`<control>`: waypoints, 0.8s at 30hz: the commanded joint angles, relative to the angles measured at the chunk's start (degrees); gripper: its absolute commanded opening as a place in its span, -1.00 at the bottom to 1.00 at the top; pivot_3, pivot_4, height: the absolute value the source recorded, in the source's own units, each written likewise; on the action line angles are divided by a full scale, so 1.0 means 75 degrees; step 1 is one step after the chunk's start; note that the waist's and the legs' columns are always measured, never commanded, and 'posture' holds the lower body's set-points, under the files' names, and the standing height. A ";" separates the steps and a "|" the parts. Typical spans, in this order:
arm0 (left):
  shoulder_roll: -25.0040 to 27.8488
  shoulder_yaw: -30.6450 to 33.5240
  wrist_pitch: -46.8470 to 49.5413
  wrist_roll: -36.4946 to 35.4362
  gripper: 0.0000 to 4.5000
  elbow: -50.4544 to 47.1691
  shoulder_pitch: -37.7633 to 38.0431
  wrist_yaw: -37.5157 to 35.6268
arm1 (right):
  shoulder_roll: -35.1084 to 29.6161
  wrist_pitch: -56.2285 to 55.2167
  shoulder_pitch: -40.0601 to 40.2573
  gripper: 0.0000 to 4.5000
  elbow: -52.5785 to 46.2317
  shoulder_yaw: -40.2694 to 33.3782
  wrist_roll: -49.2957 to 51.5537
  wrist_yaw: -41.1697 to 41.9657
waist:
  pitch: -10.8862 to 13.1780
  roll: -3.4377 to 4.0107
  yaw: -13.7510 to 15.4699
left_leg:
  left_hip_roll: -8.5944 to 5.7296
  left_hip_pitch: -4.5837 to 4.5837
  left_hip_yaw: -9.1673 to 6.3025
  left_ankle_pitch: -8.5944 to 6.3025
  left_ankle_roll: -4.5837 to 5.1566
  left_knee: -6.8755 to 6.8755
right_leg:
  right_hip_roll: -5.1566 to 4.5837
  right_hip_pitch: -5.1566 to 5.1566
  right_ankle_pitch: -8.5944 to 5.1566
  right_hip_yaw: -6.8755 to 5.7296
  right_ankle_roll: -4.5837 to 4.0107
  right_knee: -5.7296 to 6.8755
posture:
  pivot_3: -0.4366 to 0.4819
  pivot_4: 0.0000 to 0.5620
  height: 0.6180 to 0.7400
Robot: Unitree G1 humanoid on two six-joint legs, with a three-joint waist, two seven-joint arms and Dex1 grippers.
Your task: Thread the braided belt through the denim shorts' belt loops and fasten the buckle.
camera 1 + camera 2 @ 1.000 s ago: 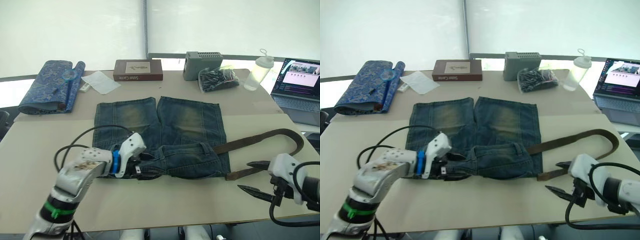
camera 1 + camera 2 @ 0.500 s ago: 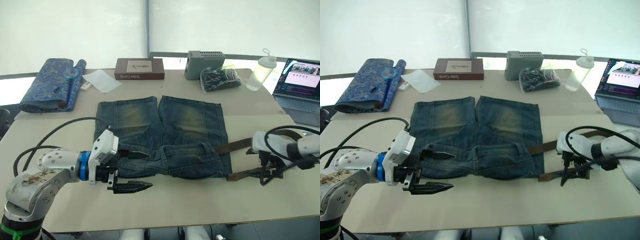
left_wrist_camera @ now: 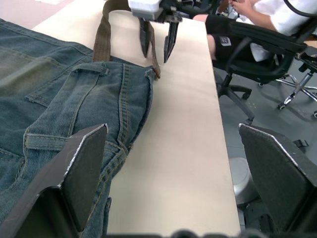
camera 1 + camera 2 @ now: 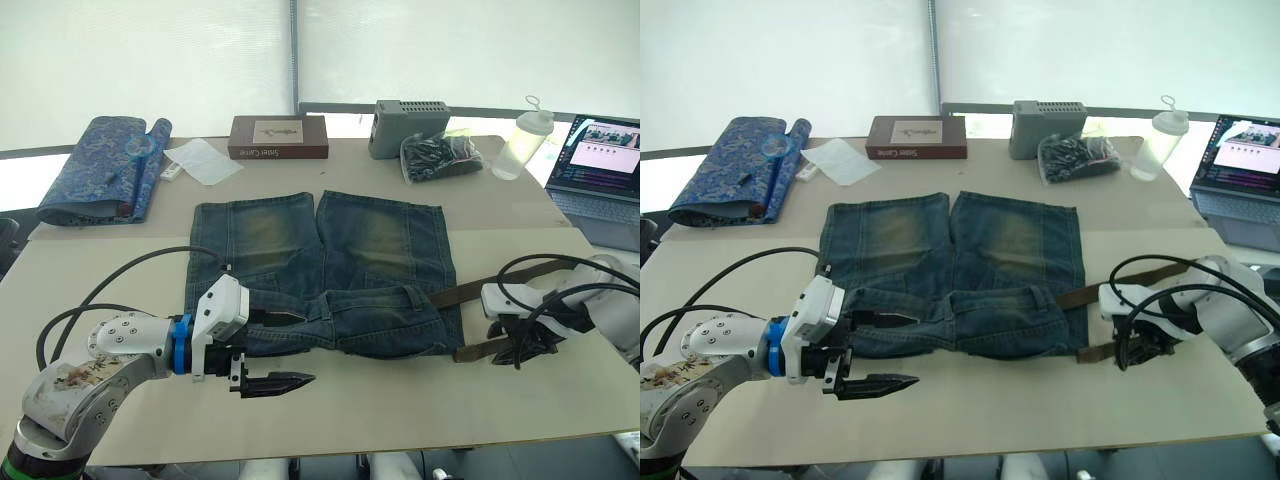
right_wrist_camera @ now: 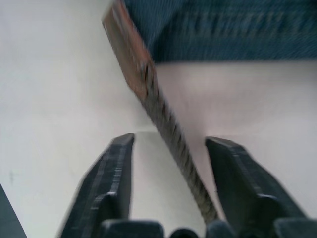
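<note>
Where the right edge of the shorts [image 4: 325, 275] ends, one belt [image 4: 470, 292], dark brown and braided, running out over the table [image 4: 400, 395] in a loop and doubling back, its flat plain tip [image 5: 124, 47] lying just beside the waistband corner. One pair of shorts, dark blue denim, spread flat mid-table, legs pointing away, each leg with a faded yellowish patch, waistband rumpled along the near edge. One belt loop [image 3: 90, 71] seen clearly, sewn across the band near the strap.

Right gripper [image 5: 168, 148] spread apart and lowered over the strap near its tip, one finger on each side, not pinching it. Left gripper [image 4: 275, 350] spread wide at the left end of the waistband, upper finger over the denim, lower finger [image 4: 280, 383] above bare tabletop, nothing held.

Along the far edge: one blue patterned fabric roll [image 4: 100, 170], one white sheet [image 4: 200, 160], one brown book [image 4: 278, 138], one grey box [image 4: 410, 115], one bag of dark items [image 4: 440, 155], one clear bottle [image 4: 520, 140], one open laptop [image 4: 600, 165]. One seated person [image 3: 267, 15] beyond the table end.
</note>
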 commanded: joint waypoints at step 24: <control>-0.2993 -0.0943 0.1152 -0.1910 0.76 0.2343 -0.2700 0.2721 | 0.1690 0.6655 -0.1754 -1.00 -0.3749 -0.2057 0.5202 -0.1456 | 0.0005 0.0004 0.0004 | -0.0016 -0.0010 -0.0017 0.0002 -0.0001 0.0004 | 0.0003 -0.0002 0.0030 -0.0002 -0.0007 -0.0001 | -0.05 -0.47 1.00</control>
